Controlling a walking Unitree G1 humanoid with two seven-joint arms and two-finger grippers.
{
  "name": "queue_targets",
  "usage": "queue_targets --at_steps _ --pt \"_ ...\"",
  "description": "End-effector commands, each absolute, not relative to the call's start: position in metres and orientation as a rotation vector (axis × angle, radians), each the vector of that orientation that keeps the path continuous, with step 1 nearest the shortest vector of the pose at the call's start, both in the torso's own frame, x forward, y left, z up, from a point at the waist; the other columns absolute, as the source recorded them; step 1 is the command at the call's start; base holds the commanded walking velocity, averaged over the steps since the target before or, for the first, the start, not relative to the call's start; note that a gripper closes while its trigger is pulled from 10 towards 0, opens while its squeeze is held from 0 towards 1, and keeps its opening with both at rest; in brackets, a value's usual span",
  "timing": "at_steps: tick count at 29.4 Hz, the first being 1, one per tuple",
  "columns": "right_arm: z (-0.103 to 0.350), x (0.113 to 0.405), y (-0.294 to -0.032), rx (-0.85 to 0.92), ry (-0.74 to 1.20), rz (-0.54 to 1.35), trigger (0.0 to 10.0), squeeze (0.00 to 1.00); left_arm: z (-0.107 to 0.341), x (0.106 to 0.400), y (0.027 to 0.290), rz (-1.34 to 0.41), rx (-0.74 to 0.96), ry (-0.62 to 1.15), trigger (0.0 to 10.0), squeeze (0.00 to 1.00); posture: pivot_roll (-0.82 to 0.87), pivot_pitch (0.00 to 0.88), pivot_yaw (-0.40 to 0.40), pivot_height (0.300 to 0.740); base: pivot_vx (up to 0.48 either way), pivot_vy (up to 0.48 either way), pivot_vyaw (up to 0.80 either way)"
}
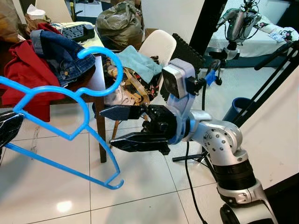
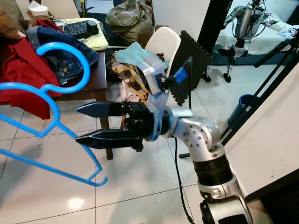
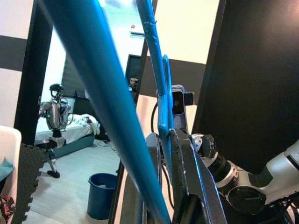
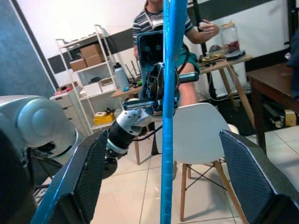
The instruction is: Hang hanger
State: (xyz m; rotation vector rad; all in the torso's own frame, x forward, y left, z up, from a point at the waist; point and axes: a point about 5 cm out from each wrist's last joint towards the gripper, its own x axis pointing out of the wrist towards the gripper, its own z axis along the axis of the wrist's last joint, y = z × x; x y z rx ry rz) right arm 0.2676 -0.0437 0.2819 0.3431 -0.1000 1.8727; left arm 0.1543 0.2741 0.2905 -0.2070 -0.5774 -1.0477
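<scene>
A blue plastic hanger [image 1: 70, 100] hangs in the air at the left, its hook [image 1: 105, 60] up toward the wooden table. My left gripper [image 1: 7, 128] at the far left edge is shut on the hanger's lower bar; in the left wrist view the black fingers [image 3: 187, 172] clamp the blue bar [image 3: 161, 93]. My right gripper [image 1: 122, 127] stands open in the middle, pointing left at the hanger's right end, with nothing between its fingers [image 4: 93, 172]. The hanger's bar [image 4: 169, 112] runs upright between them some way ahead in the right wrist view.
A dark wooden table [image 1: 96, 77] carries red cloth [image 1: 28, 74] and jeans [image 1: 58, 53]. A white chair [image 1: 156, 46] piled with clothes stands behind. A blue bin [image 1: 236, 109] and black stand legs lie at the right. A person [image 4: 187, 28] stands beyond in the right wrist view.
</scene>
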Motion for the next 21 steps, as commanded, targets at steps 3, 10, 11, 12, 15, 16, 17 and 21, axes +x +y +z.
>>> queue_targets --at_steps 3,10,11,12,15,16,17,21 --pt "0.284 0.267 -0.039 0.323 -0.096 1.837 0.2 0.00 0.293 0.155 0.268 -1.073 -0.182 -0.574 10.0 0.00 0.06 0.119 -0.133 0.740 0.000 0.000 0.00" --pt "0.285 0.270 -0.038 0.347 -0.109 1.797 0.0 0.00 0.293 0.155 0.264 -1.080 -0.184 -0.572 10.0 0.00 0.06 0.120 -0.129 0.740 0.000 0.000 0.00" --pt "0.286 0.269 -0.038 0.352 -0.111 1.795 0.0 0.00 0.293 0.155 0.264 -1.081 -0.183 -0.571 10.0 0.00 0.06 0.120 -0.130 0.740 0.000 0.000 0.00" --pt "0.287 0.269 -0.039 0.362 -0.115 1.796 0.0 0.00 0.293 0.155 0.264 -1.083 -0.183 -0.569 10.0 0.00 0.06 0.120 -0.130 0.740 0.000 0.000 0.00" --pt "0.288 0.268 -0.039 0.376 -0.123 1.795 0.0 0.00 0.293 0.155 0.264 -1.084 -0.183 -0.567 10.0 0.00 0.06 0.119 -0.127 0.740 0.000 0.000 0.00" --pt "0.290 0.268 -0.040 0.395 -0.131 1.794 0.0 0.00 0.293 0.155 0.263 -1.085 -0.185 -0.566 10.0 0.00 0.06 0.119 -0.127 0.740 0.000 0.000 0.00" --pt "0.290 0.268 -0.040 0.395 -0.131 1.794 0.0 0.00 0.293 0.155 0.263 -1.085 -0.185 -0.566 10.0 0.00 0.06 0.119 -0.127 0.740 0.000 0.000 0.00" --pt "0.294 0.267 -0.041 0.432 -0.143 1.802 0.0 0.00 0.291 0.156 0.263 -1.080 -0.190 -0.561 10.0 0.00 0.06 0.116 -0.126 0.740 0.000 0.000 0.00"
